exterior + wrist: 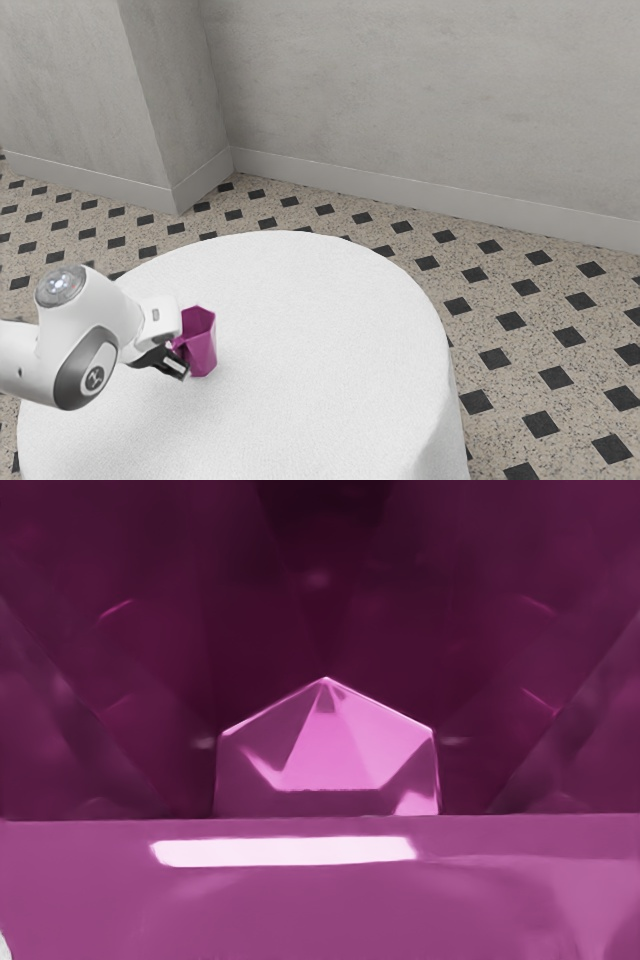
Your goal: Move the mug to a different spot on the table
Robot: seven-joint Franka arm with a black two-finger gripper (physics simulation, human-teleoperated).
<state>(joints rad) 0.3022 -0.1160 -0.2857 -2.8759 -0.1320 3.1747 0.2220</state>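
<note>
Exterior view: the magenta mug is at the near left part of the round white table; the gripper sits against the mug's left side, low down; whether it is spread or clamped cannot be told; wrist view: the mug's faceted inside looms close under the hand.

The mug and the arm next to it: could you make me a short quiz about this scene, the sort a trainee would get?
1. True or false: the mug lies on its side.
2. Pick one: the white table is A) square, B) round, C) triangular.
3. Fill in: the gripper is at the mug's side toward the exterior view's ____.

Key: 1 false, it stands with its opening upward; 2 B; 3 left.
</note>
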